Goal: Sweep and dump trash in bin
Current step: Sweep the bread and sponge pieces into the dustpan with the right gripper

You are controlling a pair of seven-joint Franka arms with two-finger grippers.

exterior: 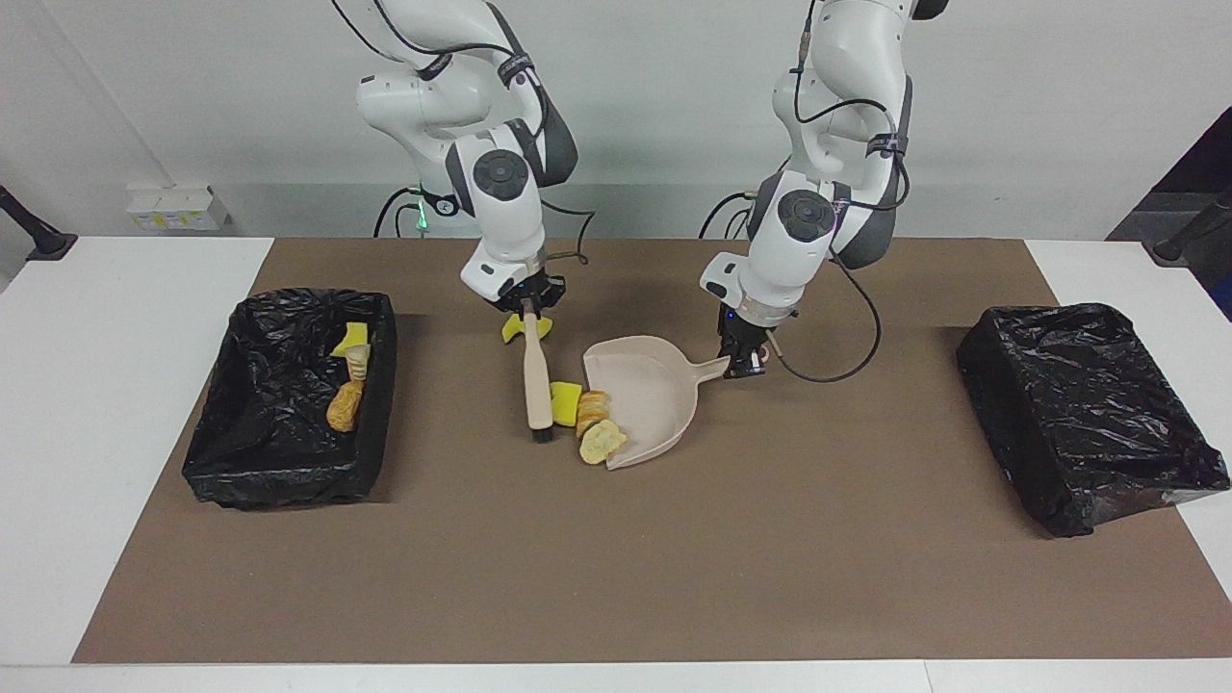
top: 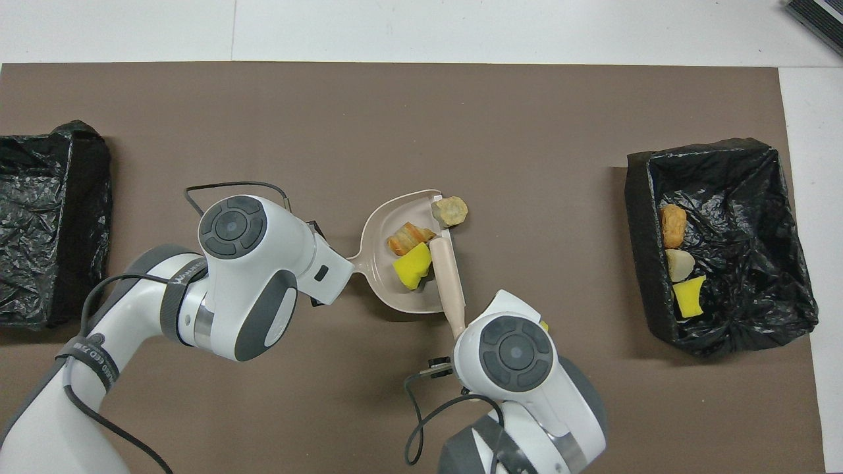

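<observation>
The right gripper (exterior: 526, 310) points down near the table's middle, fingers clamped. The left gripper (exterior: 743, 364) sits low at its three o'clock in the facing view, also clamped tight.

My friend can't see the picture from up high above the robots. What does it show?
The right gripper holds a beige brush, pushing a yellow sponge chunk and a golden bread piece into the beige dustpan that the left gripper holds. Another bread scrap sits at the pan's lip.

Bright, even light from above; soft shadows beneath both arms; sharp focus; faint gloss on black liners.
</observation>
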